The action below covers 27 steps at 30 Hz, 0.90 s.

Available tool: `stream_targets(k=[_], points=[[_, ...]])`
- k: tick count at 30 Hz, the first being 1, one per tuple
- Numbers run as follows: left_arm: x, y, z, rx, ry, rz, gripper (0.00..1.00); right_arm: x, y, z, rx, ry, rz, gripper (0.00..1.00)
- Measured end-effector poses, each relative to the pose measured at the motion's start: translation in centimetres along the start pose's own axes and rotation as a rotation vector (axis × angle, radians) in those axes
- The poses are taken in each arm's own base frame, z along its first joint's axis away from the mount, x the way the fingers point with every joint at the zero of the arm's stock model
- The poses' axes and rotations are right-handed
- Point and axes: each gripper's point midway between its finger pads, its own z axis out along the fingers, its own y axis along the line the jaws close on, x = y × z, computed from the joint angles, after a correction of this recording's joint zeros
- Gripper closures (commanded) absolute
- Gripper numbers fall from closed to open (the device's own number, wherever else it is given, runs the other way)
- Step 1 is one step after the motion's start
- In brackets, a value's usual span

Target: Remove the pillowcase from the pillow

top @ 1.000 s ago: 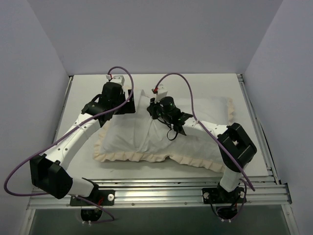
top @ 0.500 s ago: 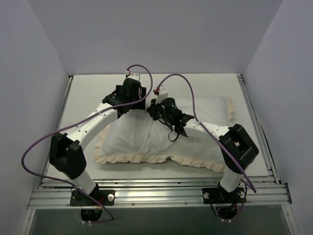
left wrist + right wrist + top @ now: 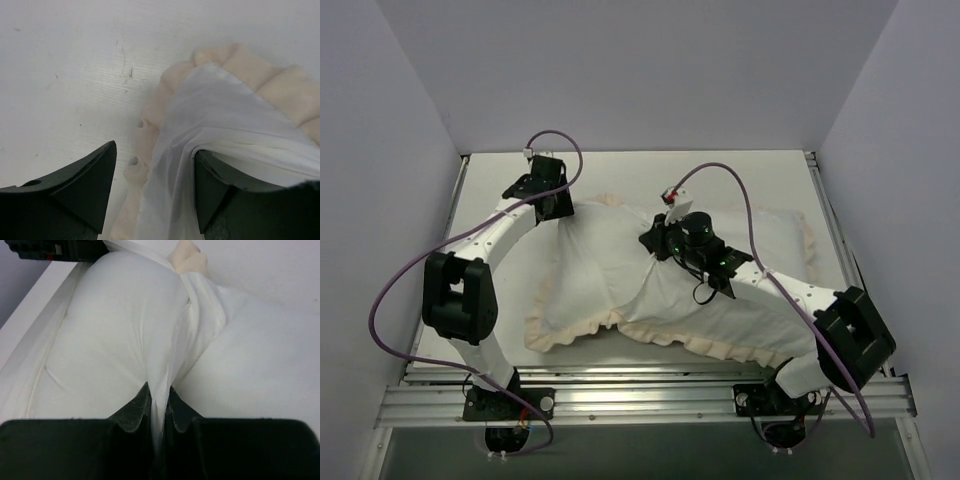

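The pillowcase (image 3: 610,270) lies white face up across the table, its cream ruffled edge (image 3: 580,335) running around it. It covers the pillow, which stays hidden inside. My right gripper (image 3: 655,243) is shut on a raised fold of the white cover near its middle; in the right wrist view the fold (image 3: 165,360) runs down between the closed fingers of that gripper (image 3: 159,390). My left gripper (image 3: 556,207) is at the cover's far left corner. In the left wrist view the left gripper (image 3: 155,150) stands open, with the white corner (image 3: 220,105) and ruffle (image 3: 150,110) between its fingers and draped over the right one.
Purple cables loop over both arms (image 3: 395,290). An aluminium rail (image 3: 640,385) runs along the near edge and another (image 3: 845,260) along the right side. White walls close in on the left, back and right. Bare tabletop (image 3: 65,75) lies left of the corner.
My left arm swung from the cover's far middle out to its far left corner. My right gripper shifted right with its fold, and the cover spread wider and slid right.
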Motion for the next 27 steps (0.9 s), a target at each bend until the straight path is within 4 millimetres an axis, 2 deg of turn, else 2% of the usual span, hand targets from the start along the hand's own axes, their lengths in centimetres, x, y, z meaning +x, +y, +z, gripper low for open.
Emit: stream_targets(k=[2, 6, 11, 14, 18, 21, 24, 27], points=[[1.3, 0.3, 0.6, 0.036, 0.055, -0.047, 0.34, -0.2, -0.6, -1.4, -0.013, -0.009, 0.033, 1.0], [5.0, -1.8, 1.0, 0.164, 0.17, -0.125, 0.34, 0.2, -1.3, -3.2, -0.022, -0.005, 0.071, 1.0], [10.0, -3.8, 1.7, 0.306, 0.29, -0.262, 0.33, 0.5, -1.6, -3.6, -0.02, -0.002, 0.106, 1.0], [11.9, -5.1, 1.1, 0.381, 0.351, -0.316, 0.32, 0.3, -1.5, -3.5, -0.016, -0.009, 0.126, 1.0], [12.8, -6.7, -0.5, 0.49, 0.39, -0.383, 0.31, -0.2, -1.8, -3.5, 0.003, -0.029, 0.138, 1.0], [12.9, -7.2, -1.6, 0.561, 0.408, -0.459, 0.32, -1.1, -2.0, -3.4, 0.02, -0.052, 0.139, 1.0], [11.9, -7.6, -2.7, 0.647, 0.407, -0.568, 0.32, -1.6, -2.2, -3.2, 0.034, -0.064, 0.132, 1.0], [9.5, -9.0, -4.0, 0.761, 0.392, -0.655, 0.32, -1.6, -2.5, -3.0, 0.051, -0.07, 0.131, 1.0]])
